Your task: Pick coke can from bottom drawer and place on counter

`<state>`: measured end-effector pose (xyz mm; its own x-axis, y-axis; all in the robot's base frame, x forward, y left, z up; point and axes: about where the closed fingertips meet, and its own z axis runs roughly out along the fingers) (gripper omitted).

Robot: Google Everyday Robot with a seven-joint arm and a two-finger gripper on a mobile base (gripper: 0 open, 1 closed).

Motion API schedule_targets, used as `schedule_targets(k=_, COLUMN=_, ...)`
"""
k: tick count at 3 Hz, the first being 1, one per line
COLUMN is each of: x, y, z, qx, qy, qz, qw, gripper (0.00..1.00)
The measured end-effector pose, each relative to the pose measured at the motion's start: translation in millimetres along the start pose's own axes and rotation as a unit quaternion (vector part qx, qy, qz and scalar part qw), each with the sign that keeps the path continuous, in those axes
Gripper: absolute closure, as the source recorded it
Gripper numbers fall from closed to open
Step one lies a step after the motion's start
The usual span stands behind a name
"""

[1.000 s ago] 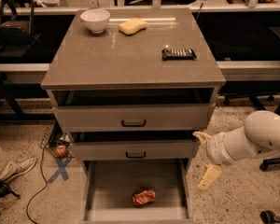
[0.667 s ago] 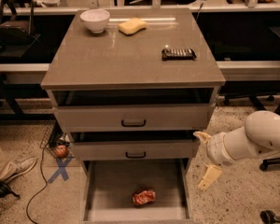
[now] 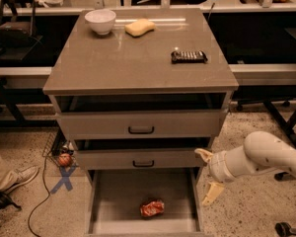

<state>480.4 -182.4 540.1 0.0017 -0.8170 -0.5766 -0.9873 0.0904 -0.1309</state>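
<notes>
The coke can (image 3: 152, 208), red and dented, lies on its side on the floor of the open bottom drawer (image 3: 113, 209), near the front middle. The counter (image 3: 138, 58) is the grey-brown slab on top of the cabinet. My gripper (image 3: 208, 177) is to the right of the drawer, outside its right wall and above floor level, on the white arm (image 3: 266, 157) coming in from the right. Its two pale fingers (image 3: 213, 192) are spread apart with nothing between them. It is about half the drawer's width right of the can.
On the counter stand a white bowl (image 3: 100, 20), a yellow sponge (image 3: 139, 27) and a dark snack bar (image 3: 188, 57). Two upper drawers (image 3: 140, 125) with black handles are slightly open. A small orange-red ball (image 3: 64, 159) and a person's shoe (image 3: 15, 177) are at left.
</notes>
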Motion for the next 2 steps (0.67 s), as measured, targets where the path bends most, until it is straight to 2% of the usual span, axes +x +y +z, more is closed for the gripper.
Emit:
schedule_targets(k=1, x=29, y=5, z=60, qx=-0.032, qy=-0.013, qz=-0.014, qw=0.9993, gripper=0.0)
schedule_targets(k=2, x=58, y=20, z=125, qx=-0.069, qy=-0.028, qz=-0.017, qw=0.9971, gripper=0.0)
